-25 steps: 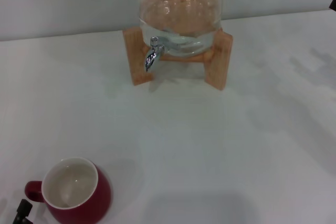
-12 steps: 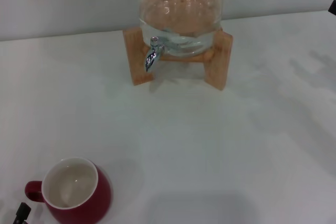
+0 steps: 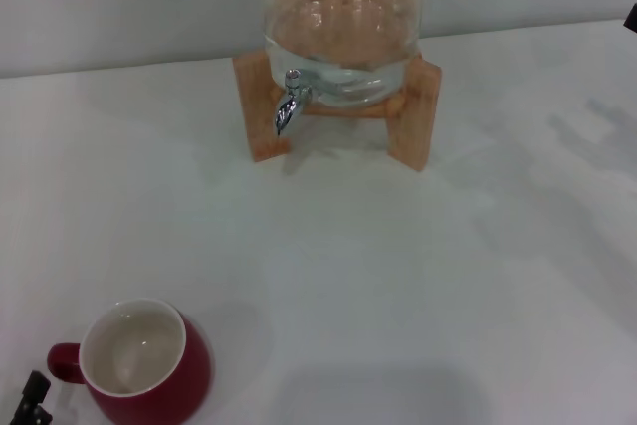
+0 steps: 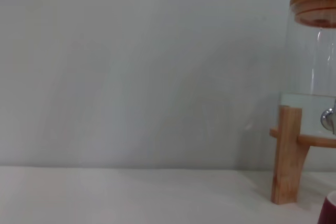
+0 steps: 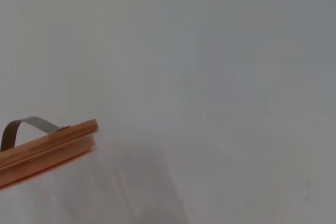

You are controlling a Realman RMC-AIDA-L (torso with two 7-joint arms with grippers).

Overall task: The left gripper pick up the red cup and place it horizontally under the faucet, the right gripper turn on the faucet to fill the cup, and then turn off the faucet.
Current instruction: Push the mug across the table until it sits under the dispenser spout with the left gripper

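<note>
The red cup (image 3: 145, 361) stands upright at the near left of the white table, white inside showing, handle to the left. Only a black tip of my left gripper (image 3: 31, 401) shows at the bottom edge, just left of the handle and apart from it. The chrome faucet (image 3: 289, 106) hangs from the front of the glass jar (image 3: 340, 27) on its wooden stand (image 3: 415, 114) at the far middle. The left wrist view catches the faucet (image 4: 329, 119) and a rim of the red cup (image 4: 331, 211). A dark sliver of the right arm (image 3: 631, 14) sits at the right edge.
The white table (image 3: 398, 276) stretches between cup and jar, with a pale wall behind. The right wrist view shows the jar's wooden lid (image 5: 47, 151) with a metal handle (image 5: 23, 126) against that wall.
The black tip of my left gripper has slid slightly leftward along the bottom edge of the head view. The cup and the jar have not moved.
</note>
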